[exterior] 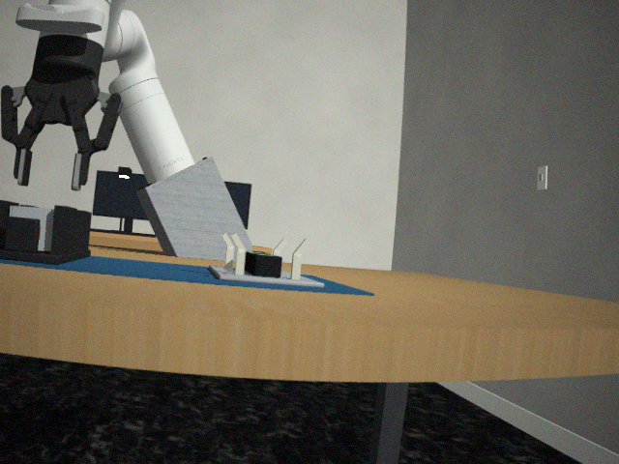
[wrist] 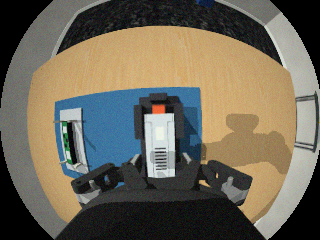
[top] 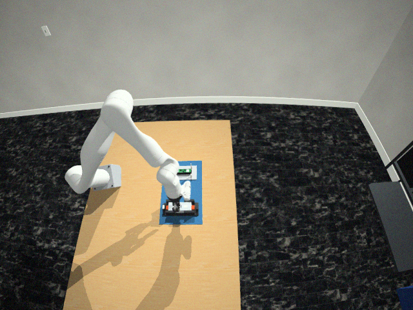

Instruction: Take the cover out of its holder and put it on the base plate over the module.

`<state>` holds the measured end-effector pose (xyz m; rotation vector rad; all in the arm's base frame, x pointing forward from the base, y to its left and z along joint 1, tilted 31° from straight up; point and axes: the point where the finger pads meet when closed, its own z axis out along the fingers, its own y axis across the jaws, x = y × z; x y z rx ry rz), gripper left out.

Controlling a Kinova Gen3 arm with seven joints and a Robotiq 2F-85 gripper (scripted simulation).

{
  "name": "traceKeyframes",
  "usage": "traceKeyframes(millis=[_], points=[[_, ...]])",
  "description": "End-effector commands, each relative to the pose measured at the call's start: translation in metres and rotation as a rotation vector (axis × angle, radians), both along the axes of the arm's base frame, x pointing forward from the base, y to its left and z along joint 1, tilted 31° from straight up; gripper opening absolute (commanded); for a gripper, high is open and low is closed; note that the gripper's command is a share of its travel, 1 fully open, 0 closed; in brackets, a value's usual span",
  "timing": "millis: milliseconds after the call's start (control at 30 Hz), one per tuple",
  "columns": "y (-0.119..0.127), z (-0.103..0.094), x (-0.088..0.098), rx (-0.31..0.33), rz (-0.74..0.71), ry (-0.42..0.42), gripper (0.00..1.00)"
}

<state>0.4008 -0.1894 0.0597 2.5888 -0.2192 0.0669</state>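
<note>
The light grey cover [top: 187,206] [exterior: 45,230] [wrist: 151,125] sits in its black holder [top: 195,212] [exterior: 72,234] [wrist: 138,122], with its slotted top facing up. My gripper [exterior: 48,187] [wrist: 161,160] is open and empty above the cover, with a gap below the fingertips. In the wrist view its fingers stand on either side of the cover's near part. The module [top: 184,170] [exterior: 266,265] [wrist: 66,142], a green board with a black block, is uncovered on the pale base plate [top: 194,176] [exterior: 309,282] [wrist: 77,113].
Several thin cream posts with slanted tips, one of them a front post [exterior: 240,259], stand up from the base plate around the module. Holder and base plate rest on a blue mat [top: 197,192] [exterior: 150,274] [wrist: 110,120] on the wooden table [top: 213,146] [exterior: 250,319] [wrist: 160,55].
</note>
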Motion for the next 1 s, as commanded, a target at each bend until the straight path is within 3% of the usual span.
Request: traceKeyframes(millis=[0, 700, 967], points=[[0.0, 0.0, 0.0, 0.0, 0.001, -0.001, 1.0], [0.0, 0.0, 0.0, 0.0, 0.001, -0.001, 1.0], [-0.02, -0.034, 0.005, 0.001, 0.008, -0.01, 1.0]])
